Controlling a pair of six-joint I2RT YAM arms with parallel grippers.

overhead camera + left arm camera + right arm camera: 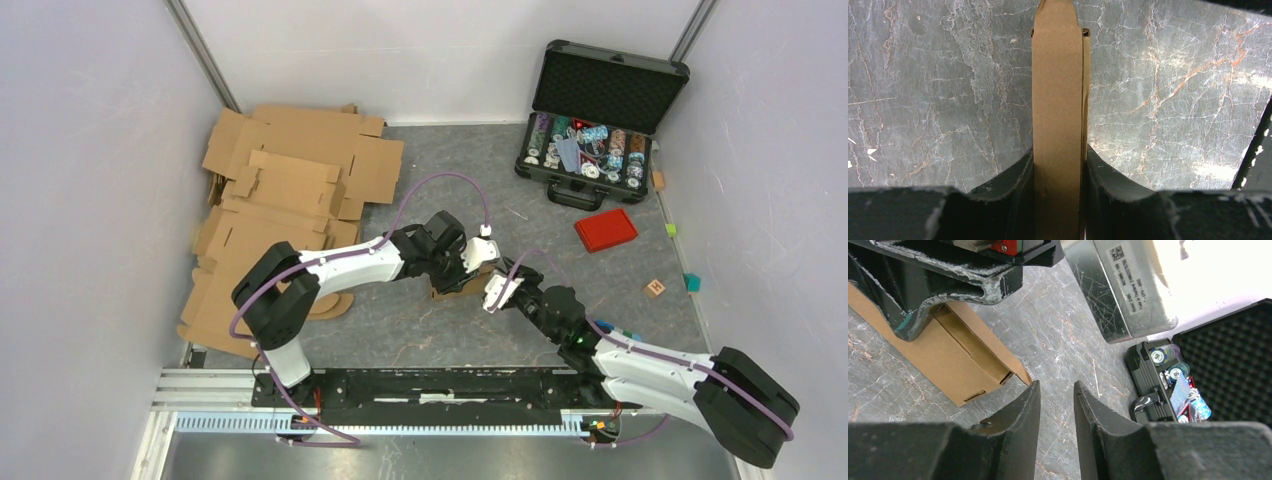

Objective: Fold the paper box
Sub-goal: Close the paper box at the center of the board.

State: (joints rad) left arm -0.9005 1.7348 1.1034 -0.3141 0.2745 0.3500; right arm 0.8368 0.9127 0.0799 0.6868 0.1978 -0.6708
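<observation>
The paper box [1058,100] is a small brown cardboard box with an open flap, seen edge-on in the left wrist view. My left gripper [1059,150] is shut on it, a finger [1013,185] pressed against each side. From above, the paper box [447,290] is on the grey table under the left gripper [478,255], at mid-table. In the right wrist view the paper box [948,360] stands on edge between the left gripper's fingers. My right gripper [1057,385] is open, just right of the box's corner, with only bare table between its fingers. From above, the right gripper [497,292] sits beside the box.
A pile of large brown cardboard sheets [280,210] covers the left side. An open black case [598,120] of poker chips stands at the back right, with a red lid [606,230] in front of it. A wooden cube [655,288] and small coloured blocks [692,283] lie near the right wall.
</observation>
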